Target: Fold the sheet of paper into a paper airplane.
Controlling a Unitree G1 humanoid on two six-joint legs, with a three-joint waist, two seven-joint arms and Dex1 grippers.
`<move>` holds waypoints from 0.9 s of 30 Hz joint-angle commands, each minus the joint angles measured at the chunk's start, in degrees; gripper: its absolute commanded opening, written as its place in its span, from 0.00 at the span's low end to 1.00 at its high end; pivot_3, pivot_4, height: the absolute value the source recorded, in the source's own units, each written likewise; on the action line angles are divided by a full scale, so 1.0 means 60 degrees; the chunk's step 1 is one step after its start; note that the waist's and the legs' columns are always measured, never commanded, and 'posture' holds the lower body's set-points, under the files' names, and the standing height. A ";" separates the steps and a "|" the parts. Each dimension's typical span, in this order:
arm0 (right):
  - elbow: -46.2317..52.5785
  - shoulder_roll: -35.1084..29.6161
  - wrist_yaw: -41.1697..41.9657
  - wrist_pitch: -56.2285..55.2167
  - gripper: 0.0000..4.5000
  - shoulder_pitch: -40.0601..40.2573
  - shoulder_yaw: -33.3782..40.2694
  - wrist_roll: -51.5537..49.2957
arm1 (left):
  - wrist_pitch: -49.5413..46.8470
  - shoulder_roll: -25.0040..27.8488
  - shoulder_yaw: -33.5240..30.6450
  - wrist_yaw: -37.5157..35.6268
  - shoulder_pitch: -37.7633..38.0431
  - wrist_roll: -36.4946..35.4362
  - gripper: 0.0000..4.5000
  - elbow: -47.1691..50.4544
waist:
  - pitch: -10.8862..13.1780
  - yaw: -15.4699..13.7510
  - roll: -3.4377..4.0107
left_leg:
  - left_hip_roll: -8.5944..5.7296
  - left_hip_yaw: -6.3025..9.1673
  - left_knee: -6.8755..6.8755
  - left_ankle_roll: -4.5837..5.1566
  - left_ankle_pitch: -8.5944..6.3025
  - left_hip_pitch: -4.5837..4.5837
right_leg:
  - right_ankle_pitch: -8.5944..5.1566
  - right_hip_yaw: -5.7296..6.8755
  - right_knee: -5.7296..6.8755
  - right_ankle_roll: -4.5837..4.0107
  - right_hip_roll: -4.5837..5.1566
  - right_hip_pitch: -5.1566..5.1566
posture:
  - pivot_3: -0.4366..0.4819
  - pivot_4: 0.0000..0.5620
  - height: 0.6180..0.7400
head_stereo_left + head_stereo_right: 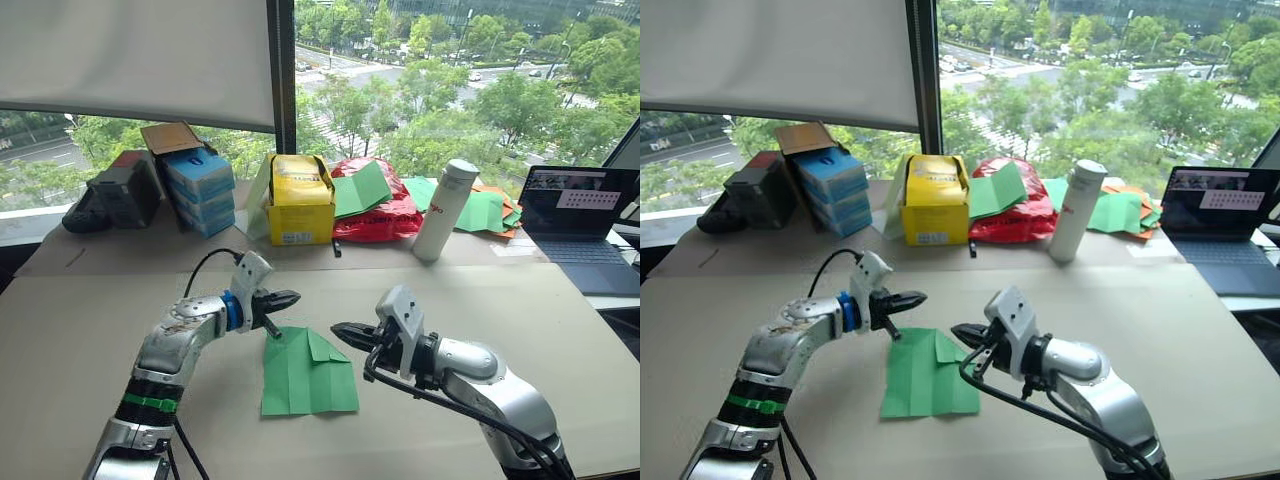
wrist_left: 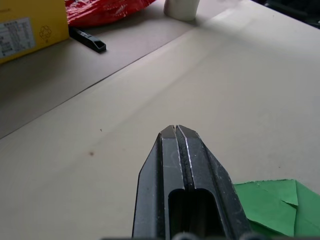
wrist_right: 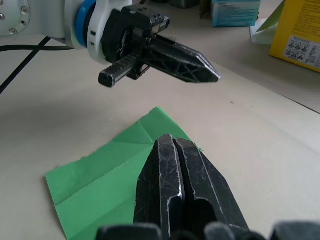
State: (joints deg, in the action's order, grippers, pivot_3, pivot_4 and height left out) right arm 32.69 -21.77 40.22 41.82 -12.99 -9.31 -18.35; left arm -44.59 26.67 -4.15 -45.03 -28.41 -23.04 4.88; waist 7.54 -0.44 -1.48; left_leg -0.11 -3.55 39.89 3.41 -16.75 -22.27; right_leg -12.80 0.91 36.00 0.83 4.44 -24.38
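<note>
- Sheet of paper flat on table, near centre, partly folded.
- Left gripper and right gripper: fingers pressed together, empty.
- Probably light, floppy, slippery; best pinched at a raised flap edge.

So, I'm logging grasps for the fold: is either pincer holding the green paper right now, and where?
Nothing is held. Both the left pincer and the right pincer are shut on nothing, above the sheet of paper lying on the table.
</note>
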 commanded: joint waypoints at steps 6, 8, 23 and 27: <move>-0.0978 -0.0415 0.0307 -0.1317 0.01 -0.0127 -0.1060 0.0586 | -0.2945 0.0105 -0.2108 0.0972 0.1722 -0.2352 0.00 0.1814 | 0.0021 0.0056 0.0000 | -0.0002 -0.0002 -0.0002 -0.0011 0.0006 0.0012 | 0.0000 -0.0003 0.0003 0.0000 0.0000 0.0008 | 0.48 0.27 1.00; -0.1452 -0.0500 0.0488 -0.1594 0.01 -0.0127 -0.1169 0.0660 | -0.3457 -0.0005 -0.2409 0.1174 0.2342 -0.2874 0.00 0.2336 | 0.0025 0.0037 -0.0005 | -0.0001 0.0002 -0.0001 -0.0017 0.0009 0.0008 | 0.0000 0.0000 0.0003 0.0000 0.0004 0.0005 | 0.48 0.27 1.00; -0.2122 -0.0526 0.0688 -0.2103 0.00 -0.0362 -0.1214 0.0642 | -0.2963 -0.0657 -0.2193 0.2694 0.3316 -0.3048 0.79 0.2388 | 0.0027 -0.0017 -0.0003 | -0.0005 0.0006 -0.0018 -0.0083 0.0038 0.0020 | 0.0001 -0.0003 0.0005 -0.0009 0.0087 0.0004 | 0.48 0.27 1.00; -0.2095 -0.0491 0.0634 -0.2059 0.00 -0.0376 -0.1090 0.0554 | -0.2726 -0.0852 -0.1788 0.2723 0.3326 -0.3007 0.79 0.2200 | 0.0027 -0.0044 -0.0003 | -0.0010 0.0006 -0.0017 -0.0069 0.0029 0.0019 | 0.0001 0.0004 0.0004 -0.0008 0.0108 0.0006 | 0.48 0.27 1.00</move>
State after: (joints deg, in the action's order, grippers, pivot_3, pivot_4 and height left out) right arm 18.60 -24.92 43.74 30.37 -14.57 -17.23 -13.95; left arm -62.36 21.95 -15.75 -28.56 -8.14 -40.73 17.66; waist 7.70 -0.70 -1.50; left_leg -0.17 -3.51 39.79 3.10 -16.64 -22.17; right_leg -12.79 0.94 36.02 0.78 5.10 -24.35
